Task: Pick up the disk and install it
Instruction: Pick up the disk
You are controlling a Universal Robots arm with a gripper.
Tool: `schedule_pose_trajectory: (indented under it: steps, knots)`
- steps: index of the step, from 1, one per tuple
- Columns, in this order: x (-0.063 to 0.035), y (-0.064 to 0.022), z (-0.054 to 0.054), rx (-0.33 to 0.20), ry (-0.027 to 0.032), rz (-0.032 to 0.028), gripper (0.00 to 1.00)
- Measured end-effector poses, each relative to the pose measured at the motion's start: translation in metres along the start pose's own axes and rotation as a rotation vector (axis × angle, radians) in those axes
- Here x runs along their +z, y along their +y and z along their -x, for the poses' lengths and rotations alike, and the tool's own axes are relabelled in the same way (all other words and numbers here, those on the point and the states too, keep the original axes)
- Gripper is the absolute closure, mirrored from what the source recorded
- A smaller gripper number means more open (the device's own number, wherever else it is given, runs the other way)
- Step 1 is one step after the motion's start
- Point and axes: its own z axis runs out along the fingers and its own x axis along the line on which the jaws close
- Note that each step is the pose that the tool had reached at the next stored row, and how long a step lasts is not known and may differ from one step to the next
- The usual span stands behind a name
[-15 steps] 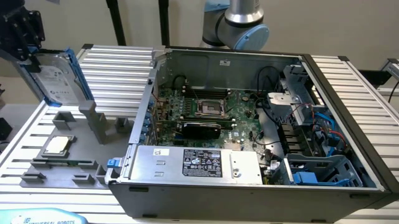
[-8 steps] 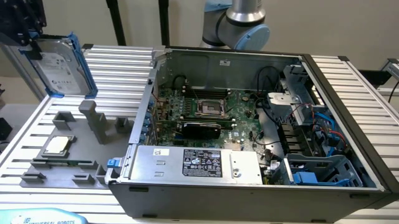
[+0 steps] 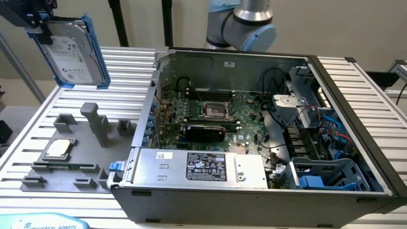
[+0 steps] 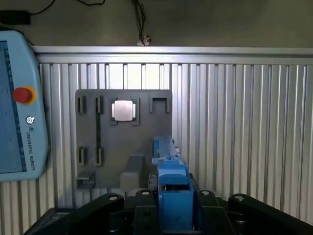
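- Jaws clamped on the disk [image 3: 71, 50], gripping it at one end by its bright blue carrier frame [image 4: 171, 191].
- Held in the air, clear of the slatted aluminium bench [image 3: 130, 62], tilted a little off upright, with the white label turned toward the exterior camera.
- Hanging at the exterior view's left, well apart from the open computer case [image 3: 222, 71]; not yet installed in it.
- Below the disk, on the bench: a grey fixture plate [image 3: 89, 157] with an upright grey post [image 3: 95, 119] and a small square silver chip [image 3: 57, 148] seated in a recess.
- Inside the case: a green motherboard [image 3: 216, 112] on the floor and a large grey metal box with a black-and-white label [image 3: 203, 167] along the near wall.
- Also inside, a blue drive cage [image 3: 330, 174] in the near corner on the exterior view's right.
- Lying on the bench just beside the fixture plate, seen from the wrist: a light blue teach pendant [image 4: 19, 112] with a red button [image 4: 23, 94].
- Rising behind the case's far wall: a pale blue and grey arm joint [image 3: 251, 21].
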Motion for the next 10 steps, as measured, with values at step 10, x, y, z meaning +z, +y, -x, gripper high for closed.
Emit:
schedule_pose_trajectory:
  steps: [10]
  knots:
    - [-0.0393, -0.0454, -0.001, 0.0, -0.002, 0.0072, 0.67]
